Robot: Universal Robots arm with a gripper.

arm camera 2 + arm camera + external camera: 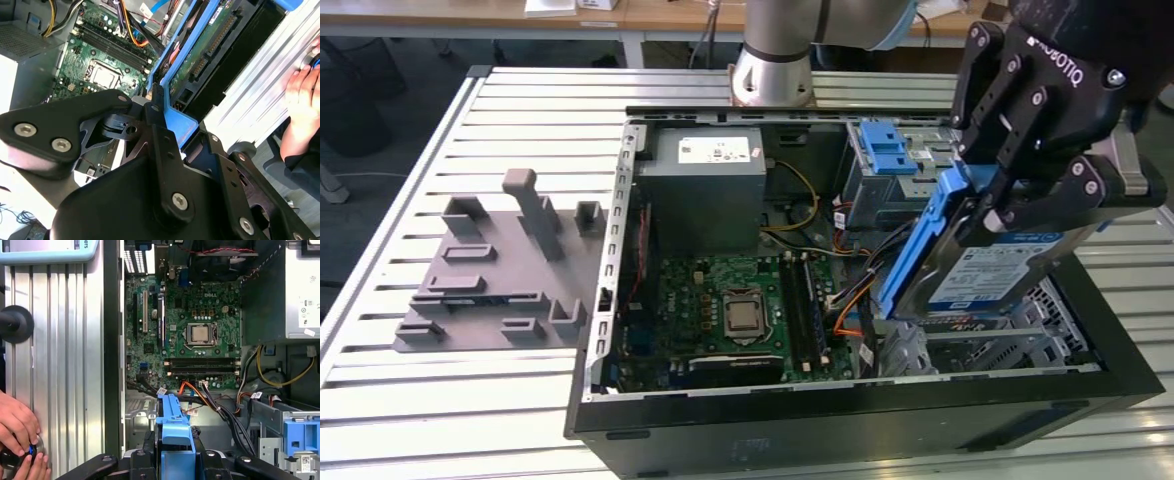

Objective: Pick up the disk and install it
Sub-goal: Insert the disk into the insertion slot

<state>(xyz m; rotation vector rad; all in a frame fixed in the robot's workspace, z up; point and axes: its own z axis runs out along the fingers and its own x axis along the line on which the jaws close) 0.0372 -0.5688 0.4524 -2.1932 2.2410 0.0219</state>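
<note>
Grey plastic fixture [494,270] with upright posts sits at the exterior view's left, on the slatted aluminium table [400,400]. Just beside it, toward the exterior view's right, the black case [854,425] lies open with its interior facing up.

Inside the case, left to right:
- grey power supply [707,180] with a white sticker, against the far wall;
- green motherboard [720,310] lower in the frame, with the bare CPU [744,318] at its middle;
- a bundle of cables [847,300];
- the drive bay, with a blue latch [887,150] in its upper part.

Arm [774,55] base stands on the table behind the case, upper centre of the frame.

Hand [1034,205] is at the upper right of the exterior view, clenched on the disk [987,275]. Its black fingers clamp across the blue carrier and silver body. The disk is off the table, tilted steeply with its label toward the camera, over the end of the case at the exterior view's right. Its lower end is level with the cables beside the motherboard. Contact with the bay: cannot tell.

Second wrist view: the disk's green-board underside [200,50], framed by the carrier, is pinched between the fingers [159,131]. A person's fingers [300,100] rest on the table beyond the case wall.

First wrist view: the disk's carrier edge [172,430] is over the case floor, with the motherboard [195,340] beyond. The person's fingers [17,432] are on a small dark knob [10,459] on the table [65,365].
</note>
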